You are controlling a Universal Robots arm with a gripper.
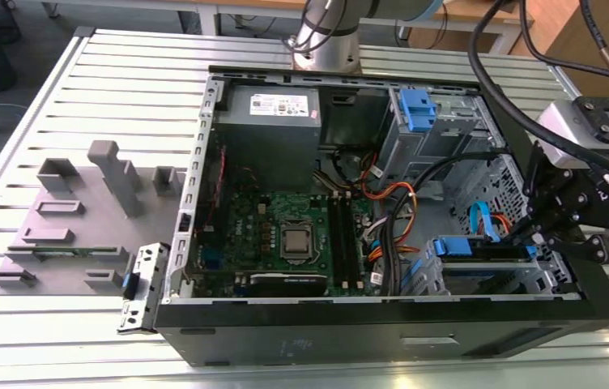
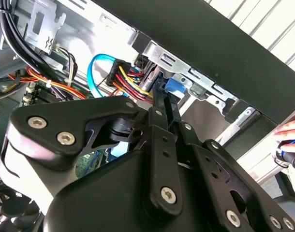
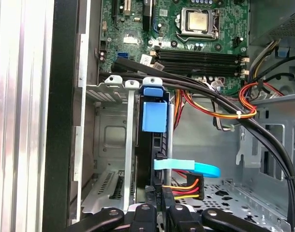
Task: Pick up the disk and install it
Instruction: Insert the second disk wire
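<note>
Inside the computer case (image 1: 391,328), the tool (image 3: 157,205) is clenched on the disk (image 3: 154,145), seated upright in its drive bay (image 3: 109,145).

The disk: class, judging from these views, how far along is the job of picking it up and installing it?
Done: the disk is already inside the computer case, standing on edge in the drive bay. In hand: the gripper is at the disk's end, beside the red-and-yellow power cable. Left: whether the disk is fully seated cannot be told, and the gripper is not yet away from it.
</note>
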